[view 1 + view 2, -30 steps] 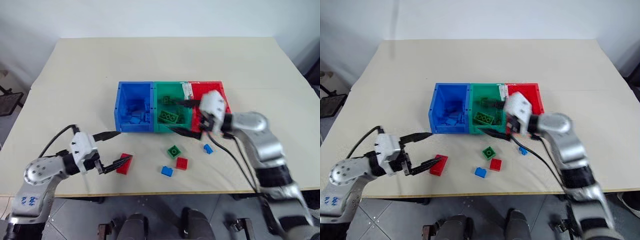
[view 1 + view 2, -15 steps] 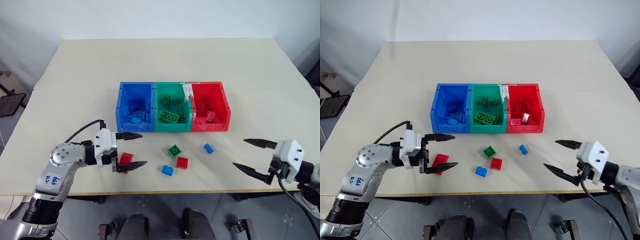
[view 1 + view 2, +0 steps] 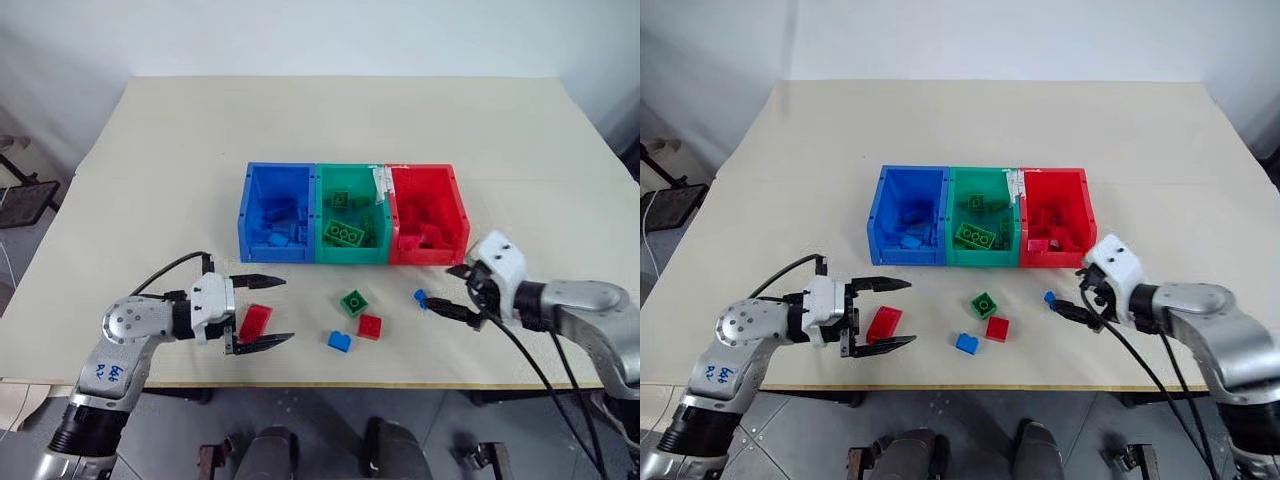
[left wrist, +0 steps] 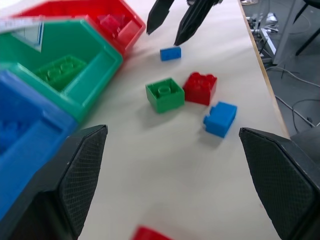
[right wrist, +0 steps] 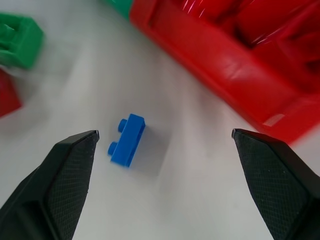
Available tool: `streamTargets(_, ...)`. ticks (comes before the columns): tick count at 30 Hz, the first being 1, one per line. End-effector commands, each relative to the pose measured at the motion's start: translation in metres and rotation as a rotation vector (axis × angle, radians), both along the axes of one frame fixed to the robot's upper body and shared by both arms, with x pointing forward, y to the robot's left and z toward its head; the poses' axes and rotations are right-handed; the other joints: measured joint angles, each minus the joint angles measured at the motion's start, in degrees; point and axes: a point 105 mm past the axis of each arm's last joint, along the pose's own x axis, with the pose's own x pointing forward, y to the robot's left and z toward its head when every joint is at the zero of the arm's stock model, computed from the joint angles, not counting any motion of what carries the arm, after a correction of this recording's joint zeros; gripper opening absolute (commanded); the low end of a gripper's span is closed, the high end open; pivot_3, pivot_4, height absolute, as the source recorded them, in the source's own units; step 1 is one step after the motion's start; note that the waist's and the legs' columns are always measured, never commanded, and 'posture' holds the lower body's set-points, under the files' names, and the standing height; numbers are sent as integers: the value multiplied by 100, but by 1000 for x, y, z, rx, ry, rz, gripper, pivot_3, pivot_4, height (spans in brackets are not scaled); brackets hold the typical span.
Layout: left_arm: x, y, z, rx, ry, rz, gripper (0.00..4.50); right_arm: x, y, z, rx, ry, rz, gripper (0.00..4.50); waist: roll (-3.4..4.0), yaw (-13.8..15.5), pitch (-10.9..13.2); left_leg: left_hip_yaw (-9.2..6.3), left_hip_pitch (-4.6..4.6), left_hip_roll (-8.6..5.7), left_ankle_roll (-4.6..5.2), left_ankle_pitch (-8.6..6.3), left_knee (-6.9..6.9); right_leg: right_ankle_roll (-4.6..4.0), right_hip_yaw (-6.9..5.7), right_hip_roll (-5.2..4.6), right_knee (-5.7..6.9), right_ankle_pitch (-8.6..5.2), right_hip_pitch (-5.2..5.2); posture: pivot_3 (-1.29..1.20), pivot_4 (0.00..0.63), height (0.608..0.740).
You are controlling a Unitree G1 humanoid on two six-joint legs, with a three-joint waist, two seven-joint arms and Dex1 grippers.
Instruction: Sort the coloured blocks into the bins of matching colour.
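Observation:
Three joined bins stand mid-table: blue (image 3: 262,190), green (image 3: 350,255) and red (image 3: 455,215), each holding blocks of its colour. Loose blocks lie in front: a flat red one (image 3: 254,322), a green one (image 3: 351,302), a small red one (image 3: 370,325), a blue one (image 3: 339,341) and a tiny blue one (image 3: 420,297). My left gripper (image 3: 268,311) is open and low, its fingers on either side of the flat red block. My right gripper (image 3: 450,292) is open, pointing down at the tiny blue block (image 5: 127,139), which lies between its fingertips without touching them.
The table's front edge (image 3: 330,382) runs just in front of the loose blocks. The red bin's front wall (image 5: 215,65) is close beside my right gripper. Bare tabletop (image 3: 330,120) stretches beyond the bins and to both sides.
My right gripper left the spot over the green and red bins, swung out to the right front edge, then came back in low at the tiny blue block. My left gripper edged along the flat red block.

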Motion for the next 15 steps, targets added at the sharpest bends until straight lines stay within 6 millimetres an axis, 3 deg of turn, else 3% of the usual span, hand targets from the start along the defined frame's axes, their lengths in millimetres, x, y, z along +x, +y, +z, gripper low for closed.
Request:
streamTargets(1, -6, 1, 11, 8, -58, 10, 4500, 1, 8, -9, -43, 21, -2, 4072, 0, -9, 0, 0, -1, 0, 0, 0, 0, 0, 0, 0, -2, 0, 0, 0, 150, 740)
streamTargets(8, -8, 7, 12, 13, -62, 42, 4500, -4, 13, -9, -108, 31, 49, 1854, -3, -21, -2, 2, 4, 2, 0, 0, 0, 0, 0, 2, 1, 0, 1, 0, 150, 740)
streamTargets(12, -7, 8, 13, 8, -71, 58, 4500, -1, 24, 5, -85, 2, 101, 442, -2, -25, -2, 3, 3, 2, 0, 0, 1, 0, 1, 1, 1, 0, 1, 0, 150, 740)
streamTargets(15, -5, 14, 15, -17, -78, 110, 4500, 7, 49, 29, -6, -73, 188, 310, -2, -60, -1, 4, 3, 2, 0, 0, 0, 0, 1, 2, 2, 0, -1, 0, 150, 740)
